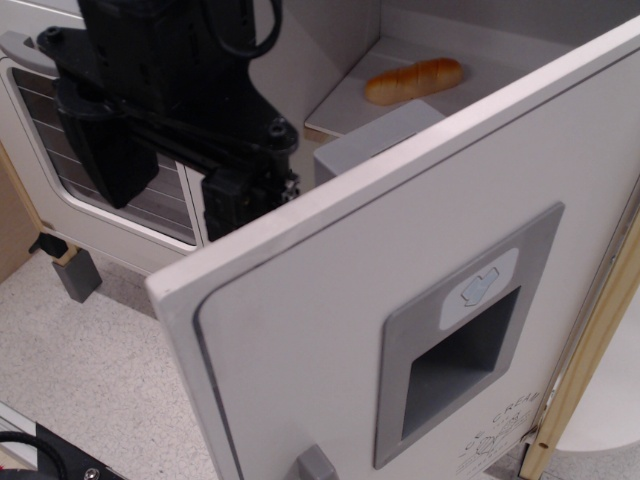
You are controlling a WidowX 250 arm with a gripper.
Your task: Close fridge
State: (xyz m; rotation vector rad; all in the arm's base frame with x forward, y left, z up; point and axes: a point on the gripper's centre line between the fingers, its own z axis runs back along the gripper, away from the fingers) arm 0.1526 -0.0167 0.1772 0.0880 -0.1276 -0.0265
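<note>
We see the white fridge door with grey dispenser panel (400,300) standing open; black gripper (245,195) at ten o'clock, jaw state undeterminable.

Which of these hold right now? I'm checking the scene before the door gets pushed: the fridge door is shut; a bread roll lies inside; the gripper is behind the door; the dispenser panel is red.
1. The fridge door is shut. False: it stands wide open.
2. A bread roll lies on a shelf inside. True.
3. The gripper is behind the door's top edge. True.
4. The dispenser panel is red. False: it is grey.
</note>
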